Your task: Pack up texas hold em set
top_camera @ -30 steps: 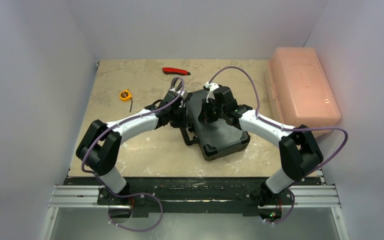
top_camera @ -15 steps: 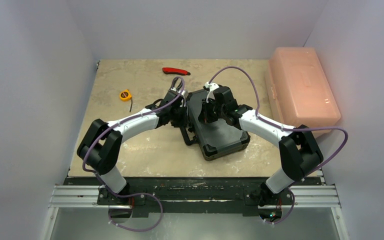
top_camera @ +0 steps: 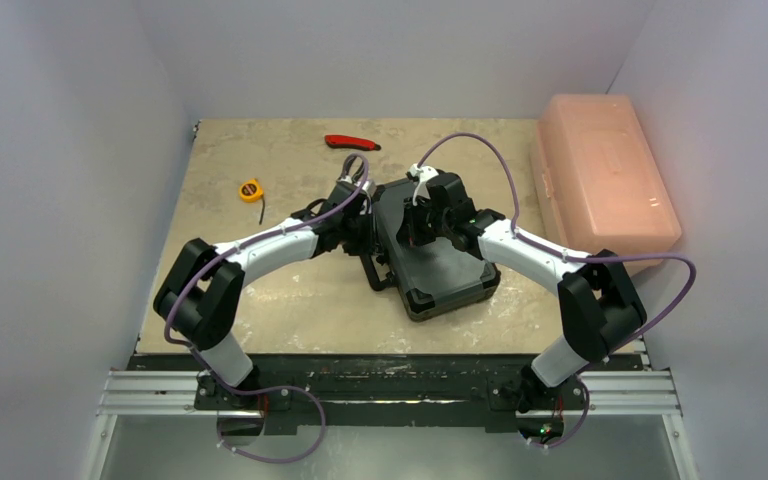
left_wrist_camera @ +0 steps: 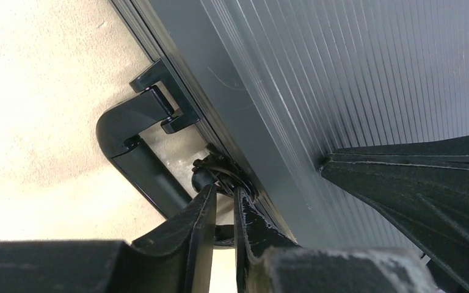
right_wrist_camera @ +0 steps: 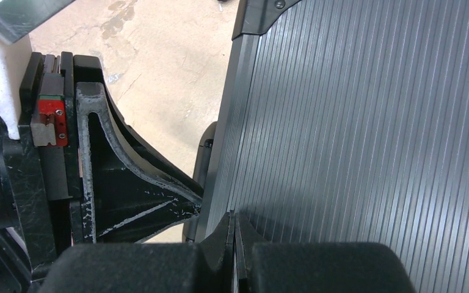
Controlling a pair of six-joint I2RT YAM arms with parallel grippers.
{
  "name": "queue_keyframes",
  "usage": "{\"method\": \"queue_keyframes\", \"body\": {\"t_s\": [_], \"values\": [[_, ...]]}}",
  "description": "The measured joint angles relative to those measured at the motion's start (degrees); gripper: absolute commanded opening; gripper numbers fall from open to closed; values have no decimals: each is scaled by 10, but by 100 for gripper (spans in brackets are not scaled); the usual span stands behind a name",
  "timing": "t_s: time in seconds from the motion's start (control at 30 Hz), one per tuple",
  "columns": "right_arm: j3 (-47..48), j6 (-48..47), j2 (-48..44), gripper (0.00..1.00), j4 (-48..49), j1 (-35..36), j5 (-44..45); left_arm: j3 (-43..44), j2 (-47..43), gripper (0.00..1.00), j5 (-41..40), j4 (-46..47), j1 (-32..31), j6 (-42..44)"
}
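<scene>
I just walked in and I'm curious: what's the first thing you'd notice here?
The black briefcase in the middle of the table stands out first. Its lid is down and both claws are at it: the left claw by its handle side and the right claw shut, over its ribbed lid. Next comes the big pink box along the right edge, then the yellow tape measure and red-handled tool farther back.

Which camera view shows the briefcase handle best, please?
Left wrist: the handle is close up, pivot visible. Top external shows it tiny and dark; right wrist shows mostly the ribbed lid.
</scene>
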Motion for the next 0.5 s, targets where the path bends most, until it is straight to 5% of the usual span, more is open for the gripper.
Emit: {"method": "queue_keyframes", "body": {"t_s": [0.5], "values": [[0, 0, 0, 0, 0, 0, 0, -28, -13, 12, -11, 33, -3, -26]]}}
